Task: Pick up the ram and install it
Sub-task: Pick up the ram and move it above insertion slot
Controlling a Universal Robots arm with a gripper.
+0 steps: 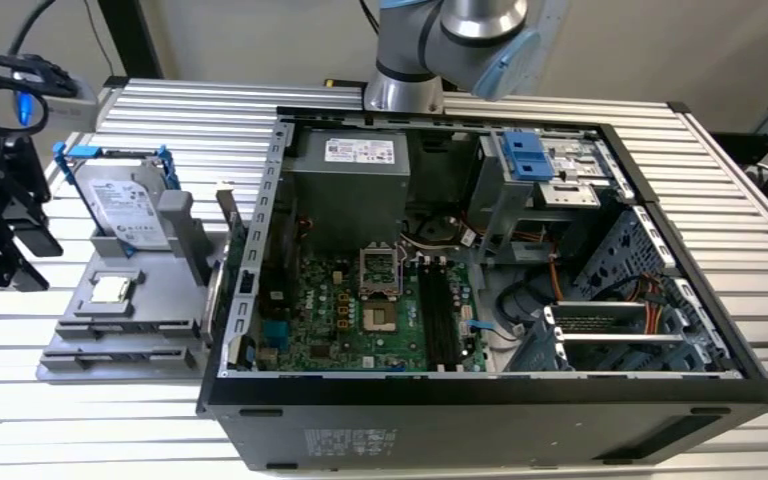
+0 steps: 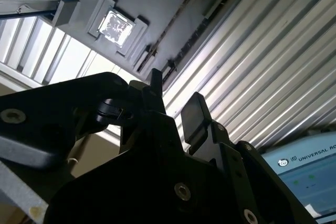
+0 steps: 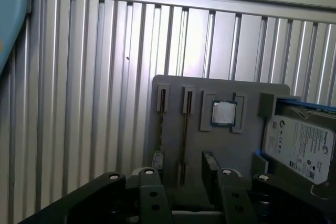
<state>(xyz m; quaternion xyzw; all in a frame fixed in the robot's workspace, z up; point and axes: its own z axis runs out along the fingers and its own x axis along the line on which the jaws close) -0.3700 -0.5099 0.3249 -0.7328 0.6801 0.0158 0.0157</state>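
Observation:
The ram [image 3: 185,135] stands on edge in a slot of the grey holder [image 3: 247,145], showing as a thin dark line beside a second slot that also holds a ram stick. It also appears as a thin line [image 2: 169,27] in the second wrist view. My gripper [image 3: 184,167] is open, and its two black fingers [image 3: 156,162] stand apart near the ram's closer end with nothing between them. In the exterior view the gripper [image 1: 13,250] hangs at the exterior view's left, next to the holder [image 1: 91,330]. The black memory slots [image 1: 439,312] lie on the motherboard inside the open computer case [image 1: 491,395].
On the same holder sit a silver processor chip [image 3: 223,113] and a silver hard drive [image 3: 300,148] in a blue frame. The tall walls of the case stand at the holder's side toward the exterior view's right. The ribbed aluminium table [image 3: 94,87] extends beyond the holder.

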